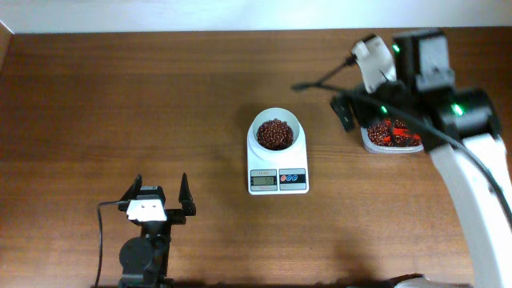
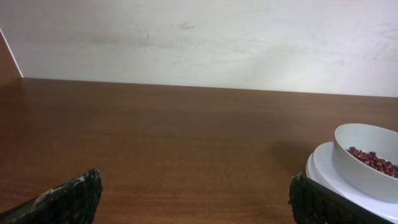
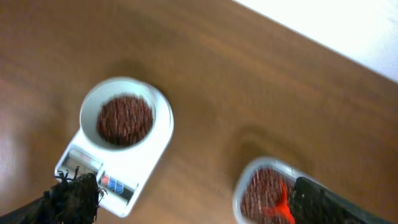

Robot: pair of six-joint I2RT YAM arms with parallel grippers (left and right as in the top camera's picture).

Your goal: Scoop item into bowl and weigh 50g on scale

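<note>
The white scale (image 1: 278, 181) stands mid-table with the white bowl (image 1: 258, 126) on it. The bowl holds a heap of reddish-brown beans (image 1: 274, 134). My left gripper (image 1: 160, 194) is open and empty, held above the table to the front left of the scale. In the left wrist view the bowl (image 2: 357, 171), its beans (image 2: 373, 160) and the scale (image 2: 323, 171) sit at the right edge. My right gripper (image 3: 193, 199) is open and empty, held high between the scale (image 3: 140, 171) and a tub. The bowl (image 3: 163, 109) and beans (image 3: 124, 119) show below it.
A clear plastic tub (image 1: 370, 142) of beans with a red scoop (image 1: 398, 128) lying in it stands right of the scale, partly under my right arm. It also shows in the right wrist view (image 3: 239, 190) with the scoop (image 3: 281, 205). A pale wall runs along the back.
</note>
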